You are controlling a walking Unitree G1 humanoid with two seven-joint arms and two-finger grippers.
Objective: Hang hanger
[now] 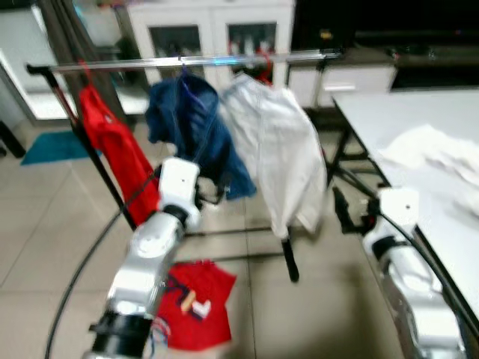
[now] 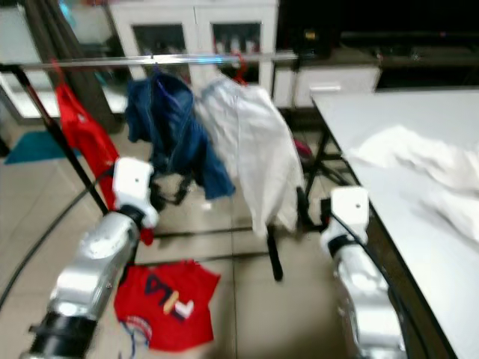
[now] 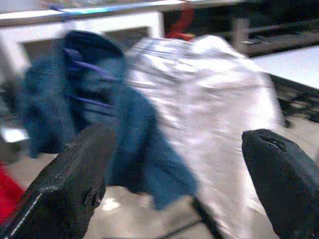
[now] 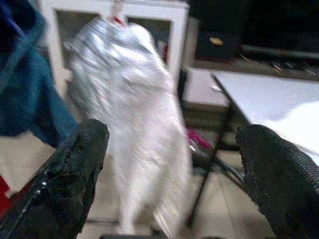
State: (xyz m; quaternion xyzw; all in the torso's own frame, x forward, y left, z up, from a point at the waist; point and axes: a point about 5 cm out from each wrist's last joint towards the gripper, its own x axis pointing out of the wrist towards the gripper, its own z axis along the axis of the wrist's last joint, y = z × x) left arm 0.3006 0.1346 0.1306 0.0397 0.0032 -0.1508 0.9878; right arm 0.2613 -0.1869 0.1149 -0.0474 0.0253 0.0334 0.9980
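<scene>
A clothes rail [image 1: 202,60] crosses the scene on a black stand. At its left end hangs a red garment [image 1: 112,149]. Near the middle hangs a blue garment [image 1: 191,131] on a hanger whose form is hard to make out, and just beside it, touching, a white shirt [image 1: 273,153] on a red-hooked hanger [image 3: 180,22]. On the floor [image 1: 45,232] below lies a red T-shirt [image 1: 196,303]. The left gripper [image 3: 174,184] is raised before the blue garment, jaws spread wide with nothing between them. The right gripper [image 4: 169,184] faces the white shirt, jaws likewise apart and bare. At right, white cloth [image 1: 438,153] lies near the far edge of the counter [image 1: 389,112].
</scene>
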